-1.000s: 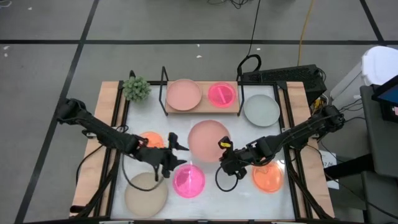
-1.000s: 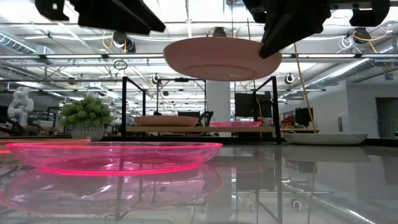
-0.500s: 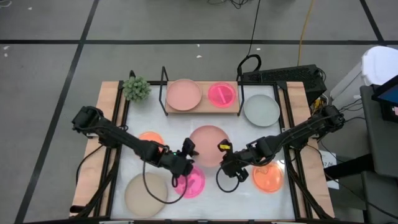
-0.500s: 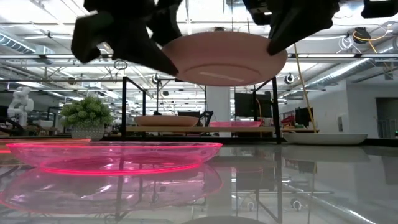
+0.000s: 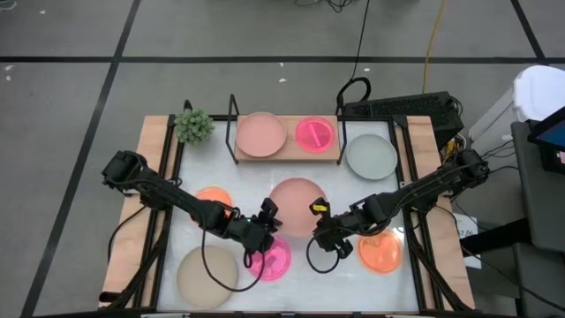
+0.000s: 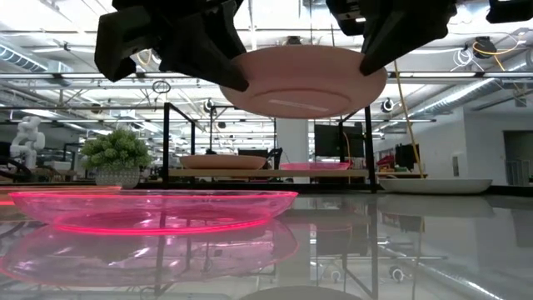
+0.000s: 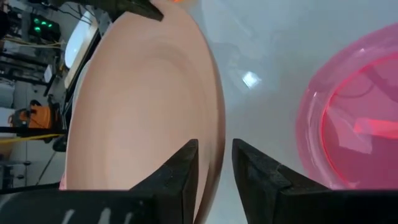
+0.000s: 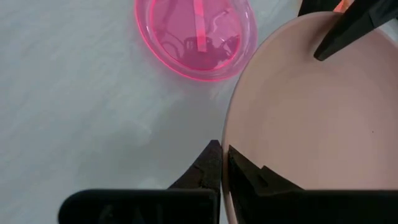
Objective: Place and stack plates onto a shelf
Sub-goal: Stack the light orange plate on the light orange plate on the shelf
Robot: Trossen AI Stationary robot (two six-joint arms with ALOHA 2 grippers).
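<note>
Listing from the near edge: a beige plate [image 5: 207, 275] at near left, a hot pink plate [image 5: 268, 258] near centre, an orange plate [image 5: 380, 252] at near right, all flat on the table [image 5: 335, 283]. Next, a dusty pink plate [image 5: 296, 205], held level above mid-table between both arms. The right gripper [image 5: 320, 231] is clamped tight on its near-right rim. The left gripper [image 5: 265, 223] straddles its near-left rim, jaws narrow, contact not certain. Just left, a second orange plate [image 5: 214, 198], partly hidden by the left arm. Farther right, a pale grey plate [image 5: 371, 155]. Farthest, the shelf [image 5: 287, 155], carrying a pink plate [image 5: 261, 133] on its left half and a small hot pink plate [image 5: 314, 133] on its right. The shelf lies straight beyond the held plate, long axis left to right; the stack spot on the left half looks slightly closer to the left arm.
</note>
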